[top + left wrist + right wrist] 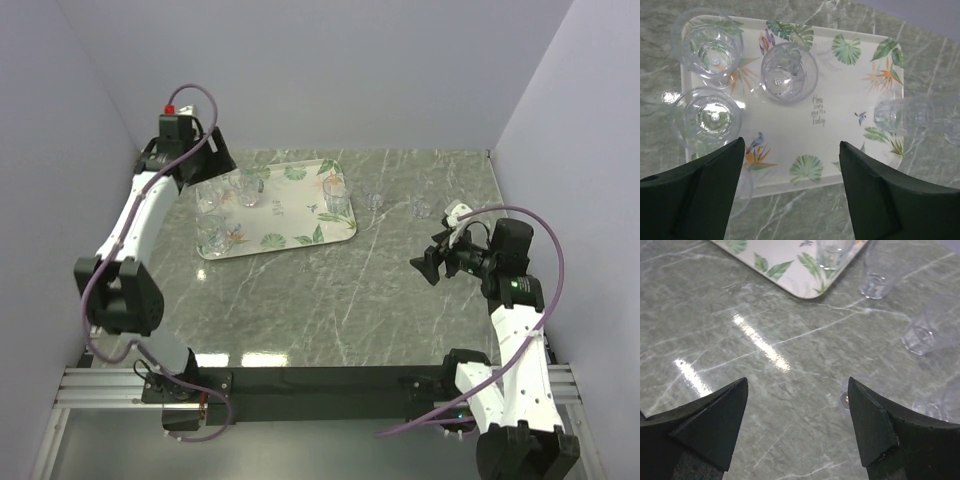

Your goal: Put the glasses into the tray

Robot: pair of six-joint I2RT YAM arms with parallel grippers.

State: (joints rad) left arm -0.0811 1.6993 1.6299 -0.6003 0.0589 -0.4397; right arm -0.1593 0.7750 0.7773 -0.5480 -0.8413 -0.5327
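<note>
The white leaf-print tray (285, 215) lies at the back left of the table. Several clear glasses stand in it; one (337, 195) is near its right end and one (212, 235) at its front left. Several more glasses (373, 200) (421, 206) stand on the table right of the tray. My left gripper (212, 162) is open and empty above the tray's far left corner. In the left wrist view it (791, 145) hovers over the tray (840, 100) and its five glasses (789, 72). My right gripper (797, 382) is open and empty above bare table. Loose glasses (930, 327) stand just beyond it.
White walls close the table on the left, back and right. The marble top (330, 290) stretches between the tray and the arm bases. In the right wrist view a tray corner (790, 275) shows at the top, and a glass (845, 397) stands close to the right finger.
</note>
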